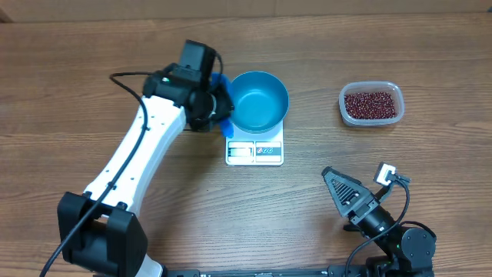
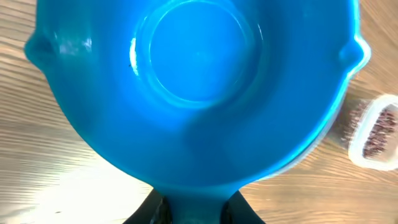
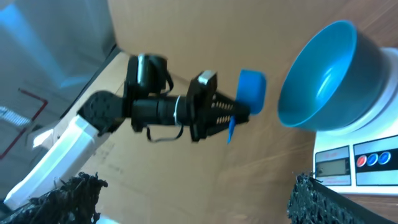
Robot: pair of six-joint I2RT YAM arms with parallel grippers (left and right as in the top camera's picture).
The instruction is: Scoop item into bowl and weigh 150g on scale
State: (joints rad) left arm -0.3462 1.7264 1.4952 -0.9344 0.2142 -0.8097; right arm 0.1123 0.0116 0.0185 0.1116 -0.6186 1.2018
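Black left gripper point(image 3: 239, 113): closed tight on a small blue scoop point(image 2: 199, 93).
Scoop: empty. It is held just left of the bowl point(image 1: 261, 104). I cannot tell if they touch.
Bowl: big, round and blue, shiny inside. It sits on the far part of the scale point(image 1: 254, 158), in the middle of the table point(image 1: 154, 38). Nothing is in it.
Scale: flat and white, with its little window point(image 1: 241, 151) on the near edge.
Beans point(image 1: 371, 103): tiny and dark red, lots of them. All lie in a clear tub point(image 1: 344, 98), far right, well apart from the bowl.
Right gripper point(image 1: 338, 188): wide open, holding nothing, near right.
Done: the bowl is on the scale and the scoop is in the gripper. That looks like just the start.
Left to do: all the scooping, I think. Beans must go from tub to bowl, bit by bit, until the scale shows the right weight.
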